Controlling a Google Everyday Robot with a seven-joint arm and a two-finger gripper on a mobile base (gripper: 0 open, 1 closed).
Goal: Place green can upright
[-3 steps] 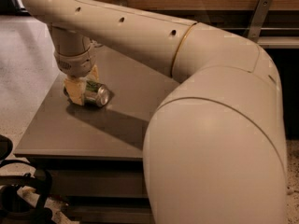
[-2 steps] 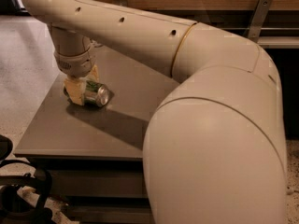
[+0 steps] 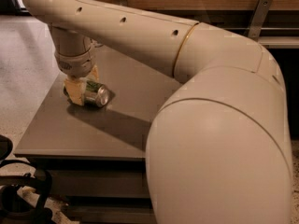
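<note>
The green can (image 3: 93,95) lies on its side on the grey table (image 3: 126,120), near the table's left side, with one shiny silver end facing front right. My gripper (image 3: 82,88) comes straight down onto it from the wrist above. One yellowish finger (image 3: 72,90) covers the can's left end and the other (image 3: 96,73) stands behind it, so the can sits between them, resting on the table top.
My large cream arm (image 3: 219,139) fills the right and front of the view and hides the table's right part. A wooden wall with a metal bracket (image 3: 258,13) runs behind. Dark base parts (image 3: 18,195) sit at the lower left, by the table's front edge.
</note>
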